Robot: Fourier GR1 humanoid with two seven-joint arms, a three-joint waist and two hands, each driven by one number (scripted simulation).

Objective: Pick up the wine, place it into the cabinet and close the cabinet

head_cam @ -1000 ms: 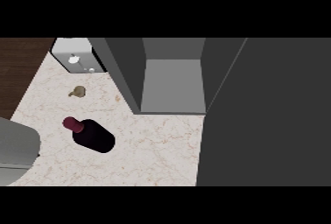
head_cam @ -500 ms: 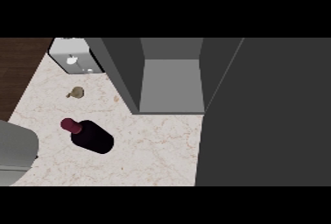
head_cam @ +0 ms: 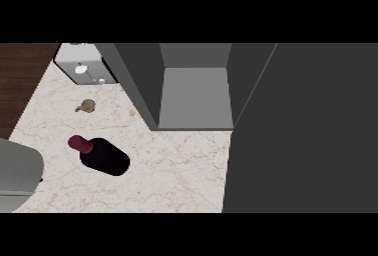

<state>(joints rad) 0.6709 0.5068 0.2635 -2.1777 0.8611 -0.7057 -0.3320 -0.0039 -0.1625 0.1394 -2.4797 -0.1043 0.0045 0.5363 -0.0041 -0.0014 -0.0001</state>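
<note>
Wine (head_cam: 102, 157) sits free on the tabletop (head_cam: 177, 170); I'd wrap its body, not the neck. Neither hand shows; state I cannot tell.

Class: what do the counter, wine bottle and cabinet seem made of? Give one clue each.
Counter: likely marble, pale with thin reddish veins.
Wine bottle: probably dark glass, near-black body, maroon cap.
Cabinet: flat matte grey panels, painted wood or metal; unclear which.
</note>
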